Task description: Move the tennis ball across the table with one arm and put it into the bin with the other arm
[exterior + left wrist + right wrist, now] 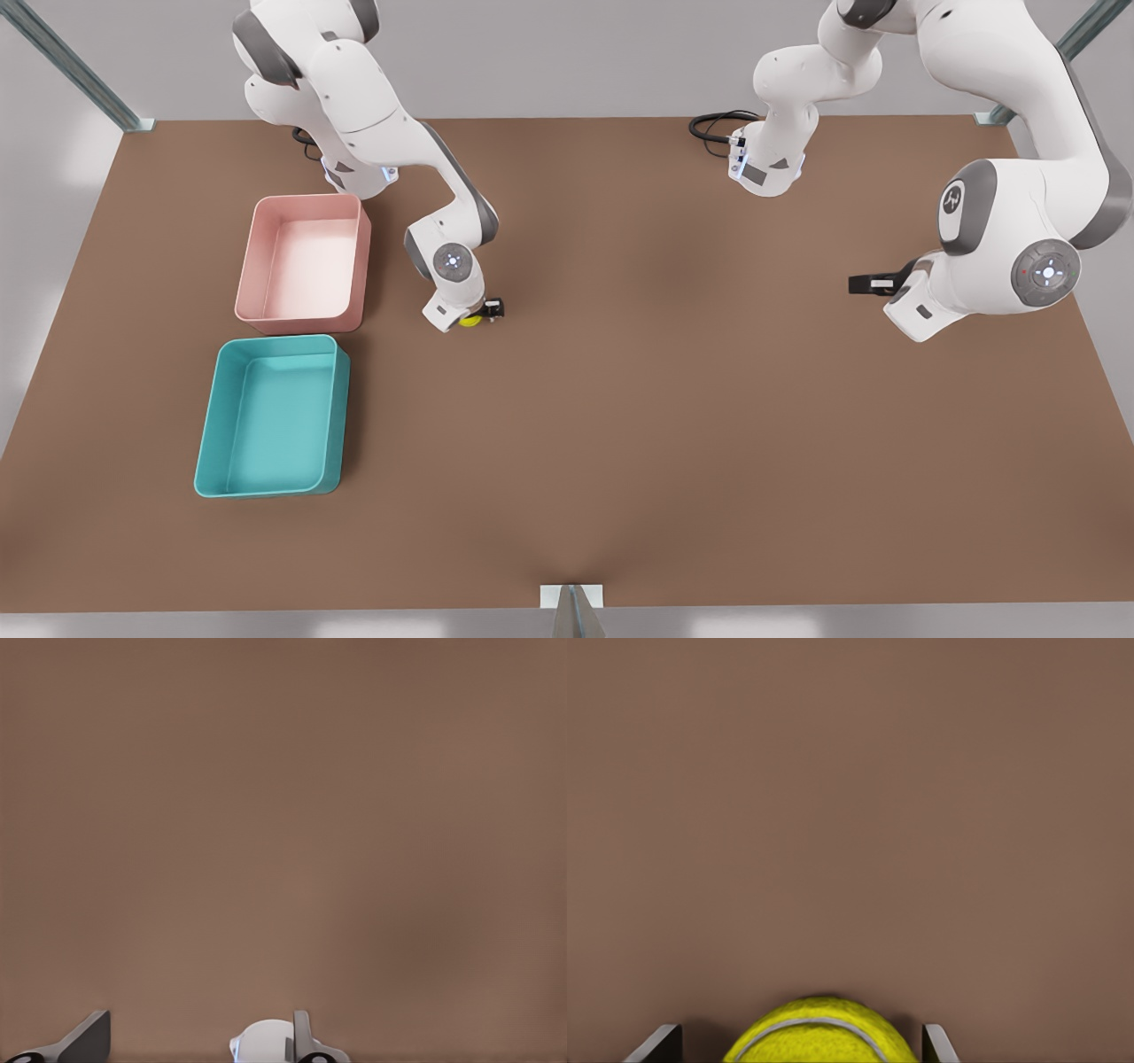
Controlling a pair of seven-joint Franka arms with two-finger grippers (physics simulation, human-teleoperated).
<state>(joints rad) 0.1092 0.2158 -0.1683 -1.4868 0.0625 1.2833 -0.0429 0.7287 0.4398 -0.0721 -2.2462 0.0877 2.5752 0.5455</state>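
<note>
The right gripper (pixel 474 315) is down at the table (pixel 620 399) near the middle, just beside the pink tray (pixel 304 264), w/ the tennis ball (pixel 469 320) sitting between its fingers (pixel 660 1043). Can't tell if they're pinching it or just straddling it, tbh. The teal bin (pixel 273 416) is on the front view's left, near the ball. The left gripper (pixel 873 283) waits off to the front view's right, fingers (pixel 87 1038) spread, nothing in them.

Even, bright, diffuse light falls from above on the worktop (pixel 673 425). Soft faint shadows lie under the arms, and pale glare patches mark the floor edges. Rendering slightly soft throughout.
</note>
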